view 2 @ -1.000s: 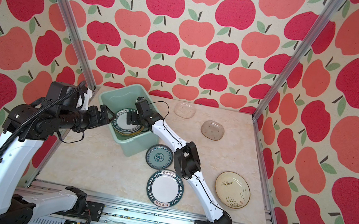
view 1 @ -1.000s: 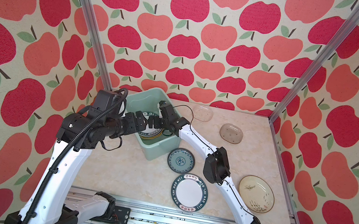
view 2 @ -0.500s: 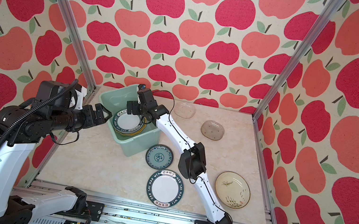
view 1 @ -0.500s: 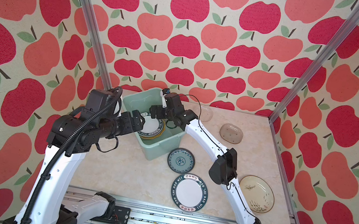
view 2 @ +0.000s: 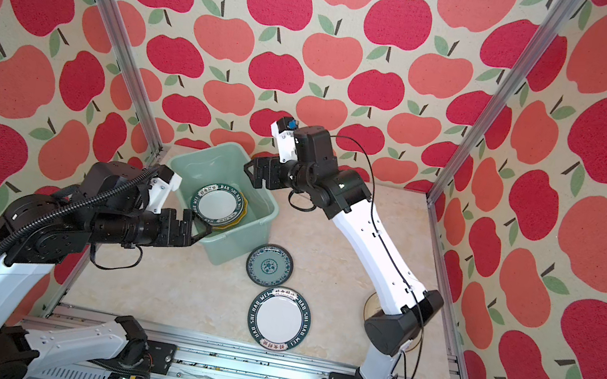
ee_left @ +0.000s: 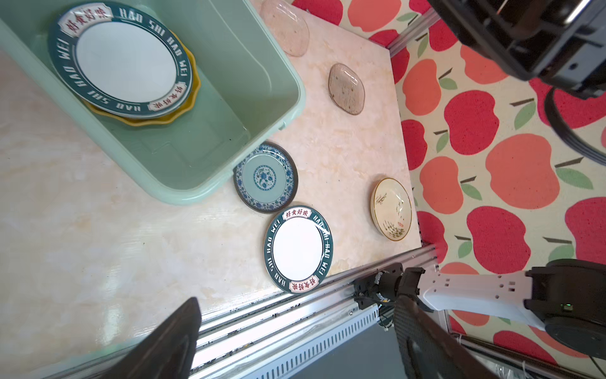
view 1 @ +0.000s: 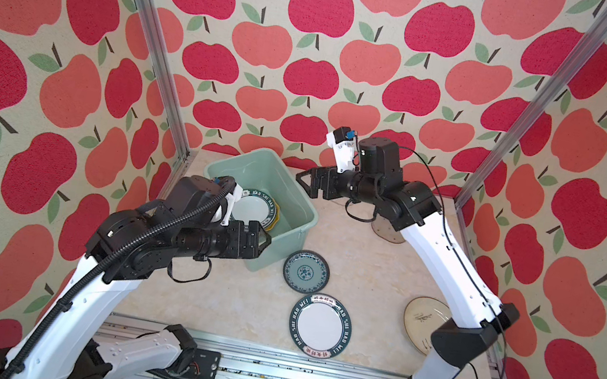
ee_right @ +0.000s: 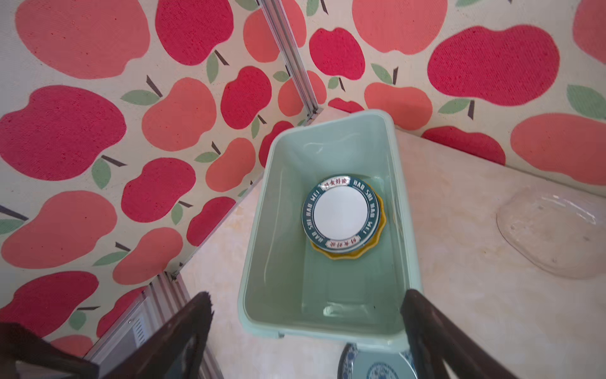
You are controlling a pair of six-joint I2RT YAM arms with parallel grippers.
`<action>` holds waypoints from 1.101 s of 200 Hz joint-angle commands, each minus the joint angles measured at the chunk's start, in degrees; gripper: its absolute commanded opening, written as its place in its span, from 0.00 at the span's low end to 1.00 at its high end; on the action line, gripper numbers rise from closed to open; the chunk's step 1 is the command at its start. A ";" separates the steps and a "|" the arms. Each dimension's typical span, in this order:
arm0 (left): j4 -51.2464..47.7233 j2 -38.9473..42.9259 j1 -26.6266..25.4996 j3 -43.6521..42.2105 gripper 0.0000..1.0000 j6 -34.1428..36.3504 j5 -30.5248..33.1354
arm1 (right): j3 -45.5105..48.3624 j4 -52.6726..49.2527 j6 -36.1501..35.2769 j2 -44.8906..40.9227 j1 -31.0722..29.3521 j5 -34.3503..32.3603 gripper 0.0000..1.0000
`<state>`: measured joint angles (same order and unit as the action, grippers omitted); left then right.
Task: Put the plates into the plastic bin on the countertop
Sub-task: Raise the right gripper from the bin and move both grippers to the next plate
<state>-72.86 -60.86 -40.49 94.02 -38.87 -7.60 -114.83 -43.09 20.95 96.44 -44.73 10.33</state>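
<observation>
Apple-patterned walls close in a cream marble table with the plastic bin in its far left corner. A second ago both claws were down at the bin's mouth. Now both have drawn back, and a dark-rimmed lettered plate lies flat in the bin on a yellow plate, so that delivery looks complete.

The right claw hangs released and empty above the bin's far right rim. The left claw, also spread and empty, sits over the near rim.

Five dishes remain on the table:
- A teal plate just beside the bin's near corner, closest to the left claw.
- A second lettered plate.
- A cream plate.
- Two glass dishes.
</observation>
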 commanded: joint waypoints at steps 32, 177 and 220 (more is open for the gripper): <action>5.02 -7.52 -18.07 -5.05 0.94 -11.74 10.73 | 31.77 -8.36 4.44 -20.57 8.18 10.87 0.92; 27.92 -16.84 -25.88 -29.68 0.94 -36.94 -1.82 | 59.52 -5.35 -3.60 -20.45 23.66 17.78 0.91; 32.07 -17.73 -24.31 -34.63 0.94 -40.11 -6.88 | 63.33 -0.49 -7.61 -16.95 23.66 21.00 0.91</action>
<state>-43.44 -78.06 -65.76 62.17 -73.12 -10.50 -53.52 -46.63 17.50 78.00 -21.30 27.97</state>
